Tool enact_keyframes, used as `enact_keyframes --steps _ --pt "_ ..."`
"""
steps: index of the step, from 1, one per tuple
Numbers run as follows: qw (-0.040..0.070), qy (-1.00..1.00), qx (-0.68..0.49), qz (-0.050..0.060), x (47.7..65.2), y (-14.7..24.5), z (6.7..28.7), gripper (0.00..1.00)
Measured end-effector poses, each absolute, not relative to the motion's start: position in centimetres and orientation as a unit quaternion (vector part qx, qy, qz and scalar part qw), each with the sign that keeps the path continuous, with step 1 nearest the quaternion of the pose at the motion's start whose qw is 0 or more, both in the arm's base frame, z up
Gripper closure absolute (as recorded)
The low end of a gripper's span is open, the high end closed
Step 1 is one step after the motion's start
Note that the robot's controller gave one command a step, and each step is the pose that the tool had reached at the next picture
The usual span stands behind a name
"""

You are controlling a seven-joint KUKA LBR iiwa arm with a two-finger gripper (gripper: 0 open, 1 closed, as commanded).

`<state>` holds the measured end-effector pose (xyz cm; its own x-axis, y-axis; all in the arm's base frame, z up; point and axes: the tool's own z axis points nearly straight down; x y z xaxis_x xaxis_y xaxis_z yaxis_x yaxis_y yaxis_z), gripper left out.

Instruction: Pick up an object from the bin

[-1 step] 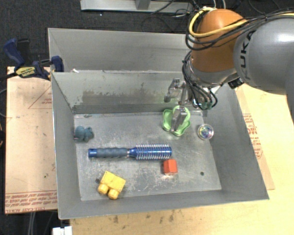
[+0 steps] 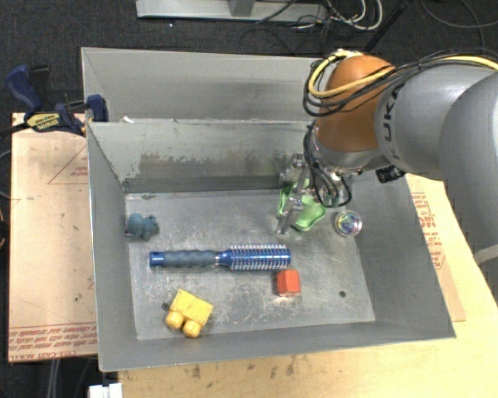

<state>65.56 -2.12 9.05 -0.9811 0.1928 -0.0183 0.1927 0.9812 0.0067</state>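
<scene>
Jaws, whether released or clenched I cannot tell, sit low over a green see-through thing (image 2: 307, 215) just beyond the bristle end of the blue brush (image 2: 224, 259), so I'd raise it straight up, the bin's back wall (image 2: 199, 152) being close, open floor lying brushward.

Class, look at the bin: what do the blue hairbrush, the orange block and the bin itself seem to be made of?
Blue hairbrush: probably plastic, with a matte handle and glossy ribbed bristle rows. Orange block: likely plastic or painted wood, its faces flat and even in colour. Bin: grey sheet metal, dull and scuffed.
</scene>
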Motion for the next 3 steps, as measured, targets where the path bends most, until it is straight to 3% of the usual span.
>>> enact_keyframes --steps 1,2,3 --pt "0.003 0.995 0.098 0.001 65.1 -2.3 8.4 1.0" --pt "-0.003 0.999 0.048 0.0 51.4 -2.5 9.2 1.0" --pt "0.0 0.999 0.048 0.0 51.8 -2.5 9.2 0.0"
